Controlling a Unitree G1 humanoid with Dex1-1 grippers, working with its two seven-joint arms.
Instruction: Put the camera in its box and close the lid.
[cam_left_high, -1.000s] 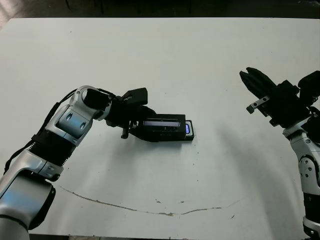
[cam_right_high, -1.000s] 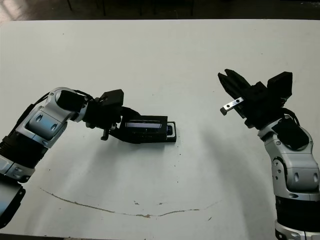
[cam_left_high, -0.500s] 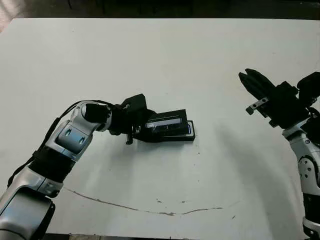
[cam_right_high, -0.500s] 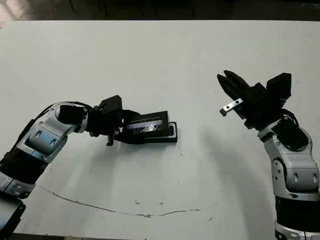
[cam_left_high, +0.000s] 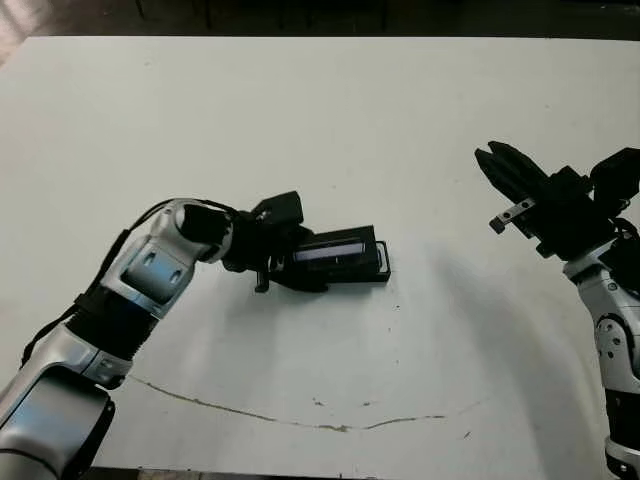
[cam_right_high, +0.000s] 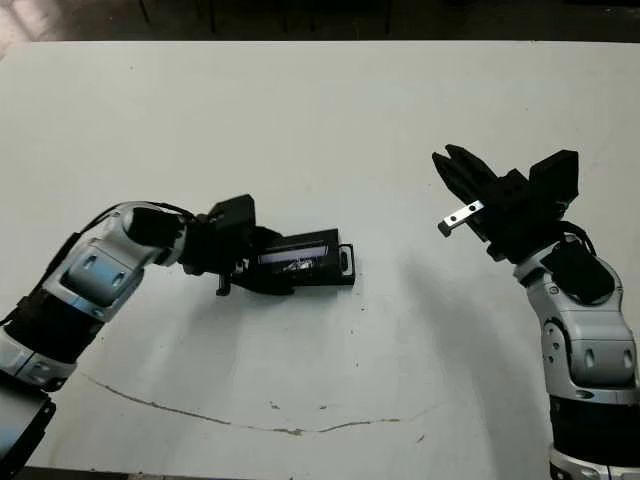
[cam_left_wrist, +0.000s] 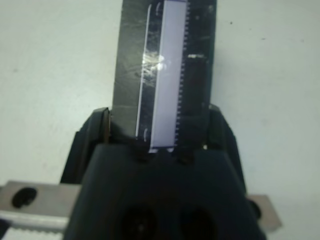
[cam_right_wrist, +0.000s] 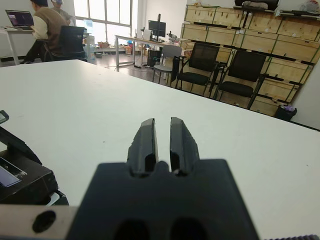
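The lid (cam_left_high: 332, 254), black with a pale lavender strip, lies nearly flat over the box (cam_left_high: 384, 266), whose right end sticks out from under it. My left gripper (cam_left_high: 298, 258) is shut on the lid's left end. The left wrist view shows the lid (cam_left_wrist: 165, 70) held between both fingers (cam_left_wrist: 97, 130). The camera is hidden beneath the lid. My right gripper (cam_left_high: 494, 160) hangs above the table at the right, well clear of the box, shut with nothing in it. Its fingers (cam_right_wrist: 144, 140) stand close together in the right wrist view.
A thin brownish curved mark (cam_left_high: 300, 420) crosses the white table (cam_left_high: 330, 120) near its front edge. Beyond the table's far edge, the right wrist view shows office chairs (cam_right_wrist: 200, 65), wooden crates and a seated person (cam_right_wrist: 47, 30).
The lid, tilted half a second ago, has come down flatter and further right over the box, covering the bluish patch seen before. My left arm followed it. The right arm barely moved.
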